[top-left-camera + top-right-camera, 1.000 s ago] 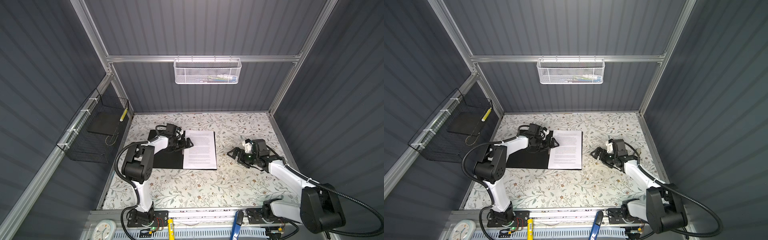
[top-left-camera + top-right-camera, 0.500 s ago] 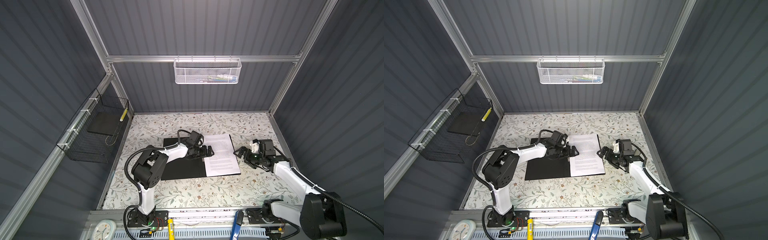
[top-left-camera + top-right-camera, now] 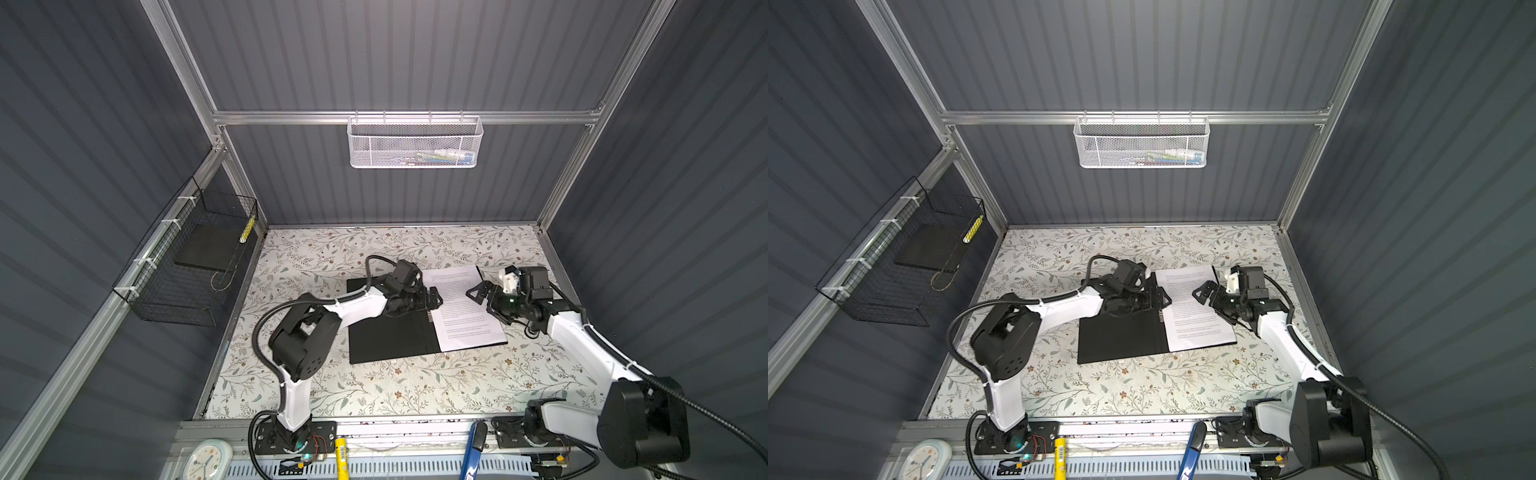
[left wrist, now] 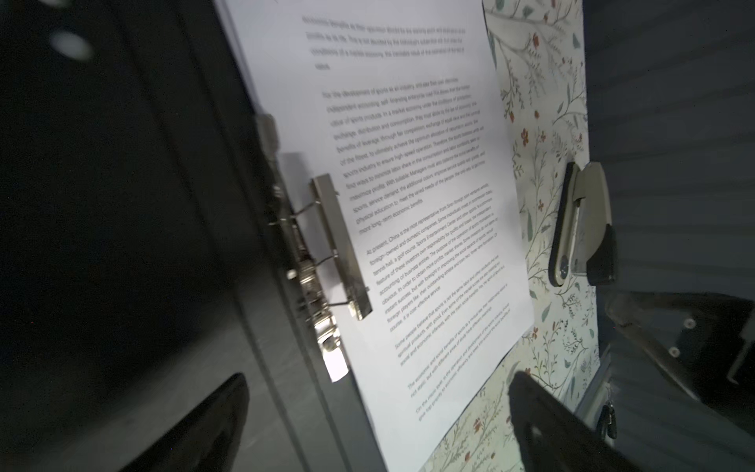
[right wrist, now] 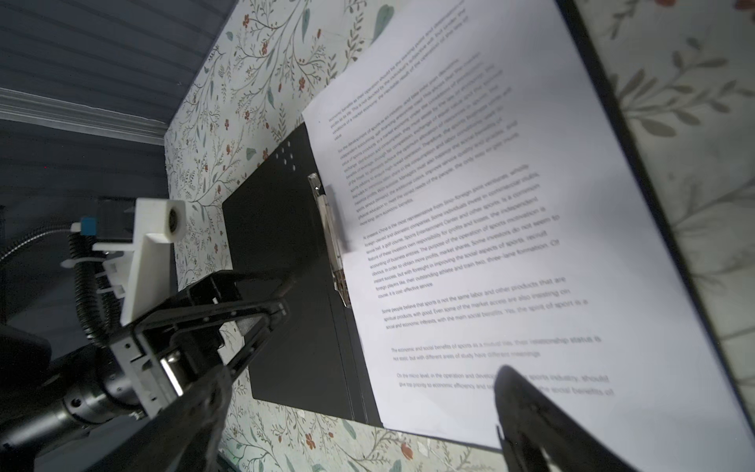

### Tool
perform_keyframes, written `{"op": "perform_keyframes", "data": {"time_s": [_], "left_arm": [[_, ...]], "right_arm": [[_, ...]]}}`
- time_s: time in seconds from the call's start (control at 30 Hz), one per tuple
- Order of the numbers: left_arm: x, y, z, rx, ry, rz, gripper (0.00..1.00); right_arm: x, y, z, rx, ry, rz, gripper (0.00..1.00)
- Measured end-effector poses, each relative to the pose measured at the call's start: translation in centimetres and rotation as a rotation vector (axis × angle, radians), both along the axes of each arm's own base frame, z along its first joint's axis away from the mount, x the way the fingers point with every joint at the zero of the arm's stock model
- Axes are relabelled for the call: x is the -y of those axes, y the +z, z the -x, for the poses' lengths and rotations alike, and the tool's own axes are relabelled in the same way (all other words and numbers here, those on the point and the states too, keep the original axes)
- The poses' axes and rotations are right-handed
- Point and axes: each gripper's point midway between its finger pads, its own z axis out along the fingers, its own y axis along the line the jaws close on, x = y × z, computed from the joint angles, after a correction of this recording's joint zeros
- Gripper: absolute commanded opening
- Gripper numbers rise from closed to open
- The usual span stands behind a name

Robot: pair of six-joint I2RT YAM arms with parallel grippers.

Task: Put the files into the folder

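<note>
Files (image 3: pixel 465 324) are lying mid-frame in the open folder (image 3: pixel 386 336); I'm hovering left gripper (image 3: pixel 432 297) and right gripper (image 3: pixel 484 301) wide, empty, probably for closing it.

We see the folder (image 5: pixel 286 229) open flat, black inside up, on the floral table (image 5: pixel 228 102). The files (image 5: pixel 510 204), white printed paper, lie on one half, their edge along the metal clip (image 5: pixel 333 245) at the spine. The right gripper (image 5: pixel 363 380) is spread wide and holds nothing. The left gripper (image 5: pixel 269 314) is by the bare black half, jaws apart.
</note>
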Motion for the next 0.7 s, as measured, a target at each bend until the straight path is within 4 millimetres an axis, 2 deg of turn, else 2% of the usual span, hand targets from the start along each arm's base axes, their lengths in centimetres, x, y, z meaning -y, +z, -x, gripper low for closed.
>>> {"op": "perform_keyframes", "data": {"time_s": [0.07,0.13,0.2,0.27,0.4,0.5,0.7], "left_arm": [[-2.7,1.5,-0.2,0.011,0.038,0.037,1.0],[-5.2,2.2,-0.3,0.014,0.076,0.062,1.0],[-7.1,2.1,0.2,0.003,0.1,0.076,1.0],[-8.4,1.2,1.5,-0.033,0.103,0.088,1.0],[-10.5,-1.0,3.8,-0.112,0.116,0.104,1.0],[-11.4,-2.3,4.9,-0.157,0.121,0.108,1.0],[-11.8,-3.2,5.6,-0.182,0.12,0.113,1.0]], "right_arm": [[-1.4,0.2,-1.4,0.001,0.05,-0.005,0.99],[-3.2,0.3,-2.7,0.002,0.107,-0.008,0.99],[-5.0,0.3,-4.1,0.006,0.16,-0.008,0.99],[-6.9,0.1,-5.5,0.009,0.215,-0.007,0.99],[-10.2,-0.7,-8.2,0.019,0.306,-0.009,0.99],[-12.0,-2.2,-9.8,0.011,0.36,-0.007,0.99],[-13.5,-5.5,-11.1,-0.047,0.407,-0.003,0.99]]}}
